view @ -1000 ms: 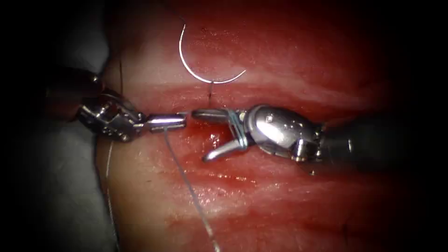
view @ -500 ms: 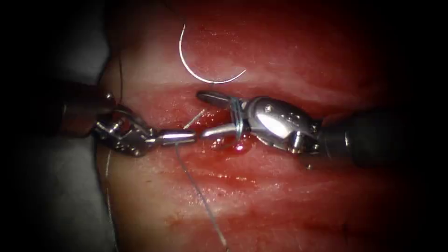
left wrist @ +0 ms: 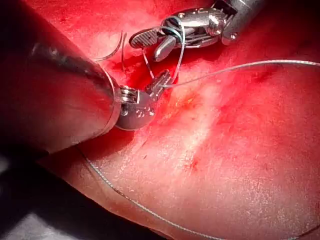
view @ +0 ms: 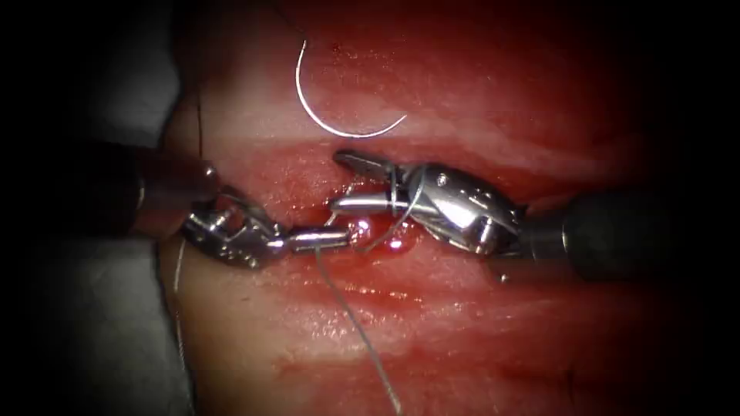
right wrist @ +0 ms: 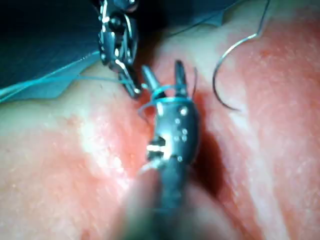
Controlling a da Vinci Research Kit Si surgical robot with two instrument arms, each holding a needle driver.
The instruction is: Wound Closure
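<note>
Gripping thread (view: 358,327) in shut left hand (view: 333,237); right hand (view: 344,182) open, thread-wrapped, holding nothing; needle (view: 324,123) lying free on tissue (view: 478,323) at 12 o'clock.

Light from the endoscope falls on the middle of the tissue (view: 462,323), which is bright there and fades to near black toward every edge. The needle (view: 324,123), lying free on the tissue, gleams white. Hard glare sits on the left end effector (view: 339,237), closed on the thread (view: 358,331), and on the right end effector (view: 336,182), its jaws apart with thread looped round them. Wet glints dot the red fluid (view: 397,245). In the left wrist view the tissue is strongly lit. In the right wrist view it is pale, and a dark shadow lies beside the right end effector.
</note>
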